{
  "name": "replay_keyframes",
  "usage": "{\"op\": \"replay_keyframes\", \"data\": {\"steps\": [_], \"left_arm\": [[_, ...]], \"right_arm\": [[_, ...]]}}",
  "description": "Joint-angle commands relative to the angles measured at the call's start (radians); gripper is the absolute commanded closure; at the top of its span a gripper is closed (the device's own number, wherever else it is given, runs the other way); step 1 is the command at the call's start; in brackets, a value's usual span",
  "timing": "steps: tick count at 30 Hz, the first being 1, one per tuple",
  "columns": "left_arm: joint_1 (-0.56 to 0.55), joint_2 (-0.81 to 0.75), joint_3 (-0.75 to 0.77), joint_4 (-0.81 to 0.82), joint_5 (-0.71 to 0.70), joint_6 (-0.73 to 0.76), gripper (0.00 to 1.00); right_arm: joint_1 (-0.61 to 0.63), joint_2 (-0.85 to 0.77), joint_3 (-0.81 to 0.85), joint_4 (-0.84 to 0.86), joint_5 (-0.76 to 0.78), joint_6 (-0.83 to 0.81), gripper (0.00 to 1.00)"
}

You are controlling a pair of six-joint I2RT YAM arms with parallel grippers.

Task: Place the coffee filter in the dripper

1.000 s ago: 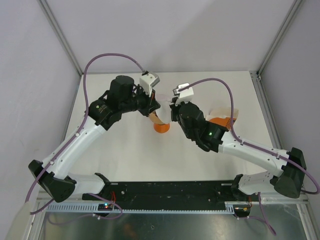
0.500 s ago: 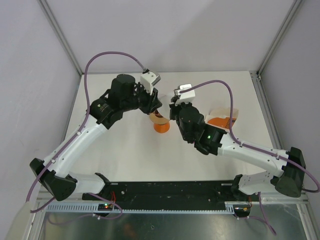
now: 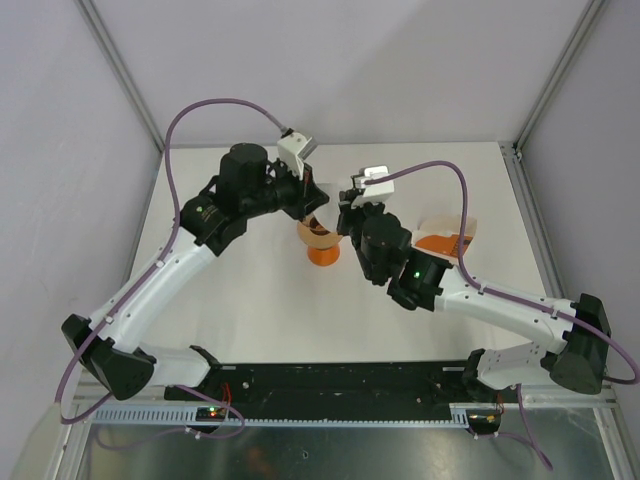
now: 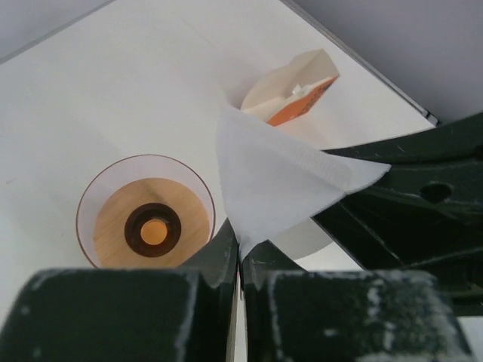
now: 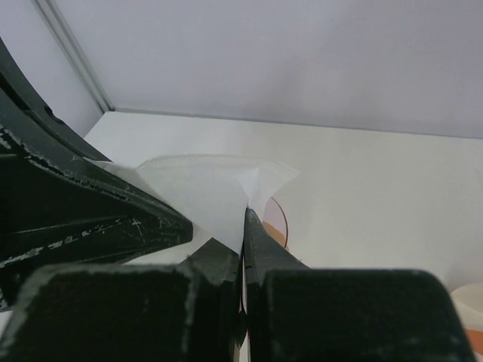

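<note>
The coffee filter (image 4: 279, 173), a thin white paper fan, hangs in the air between both grippers. My left gripper (image 4: 241, 255) is shut on its lower point. My right gripper (image 5: 243, 222) is shut on another edge of the coffee filter (image 5: 200, 188); its dark fingers (image 4: 407, 181) show at the right of the left wrist view. The dripper (image 4: 147, 213), a clear cone with a round rim, stands just below and left of the filter, over an orange base (image 3: 323, 256). From above, both grippers (image 3: 312, 205) (image 3: 345, 215) meet over the dripper (image 3: 318, 235).
A flat orange and cream packet (image 3: 445, 240) lies on the white table to the right of the right arm, also seen beyond the filter as the packet (image 4: 294, 94). Grey walls and metal posts close in the table's back and sides.
Both grippers have risen slightly and shifted toward the back over the dripper, still joined at the filter. The dripper and the packet have not moved.
</note>
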Motion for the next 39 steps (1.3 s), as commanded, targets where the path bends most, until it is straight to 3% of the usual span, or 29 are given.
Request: {"op": "replay_keyframes", "data": {"steps": [1, 17, 19, 21, 29, 35, 39], "left_arm": [[0.008, -0.005, 0.021, 0.055, -0.098, 0.021, 0.98], [0.008, -0.06, -0.021, 0.044, -0.356, 0.3, 0.98], [0.009, -0.061, -0.022, 0.04, -0.358, 0.303, 0.91], [0.01, -0.063, -0.021, 0.029, -0.337, 0.29, 0.78], [0.041, -0.082, 0.043, -0.083, -0.041, 0.181, 0.45], [0.072, -0.115, 0.112, -0.166, 0.067, 0.158, 0.28], [0.096, -0.131, 0.132, -0.189, 0.077, 0.159, 0.24]], "right_arm": [[-0.01, -0.012, 0.005, 0.057, 0.025, 0.03, 1.0], [-0.099, -0.061, 0.005, -0.124, -0.104, 0.047, 1.0], [-0.102, -0.054, 0.005, -0.114, -0.119, 0.045, 1.0], [-0.103, -0.043, 0.006, -0.1, -0.129, 0.043, 1.0], [-0.106, -0.022, 0.045, -0.143, -0.15, 0.05, 1.0], [-0.157, 0.03, 0.214, -0.412, -0.289, 0.114, 1.0], [-0.194, 0.13, 0.381, -0.607, -0.396, 0.141, 1.0]]}}
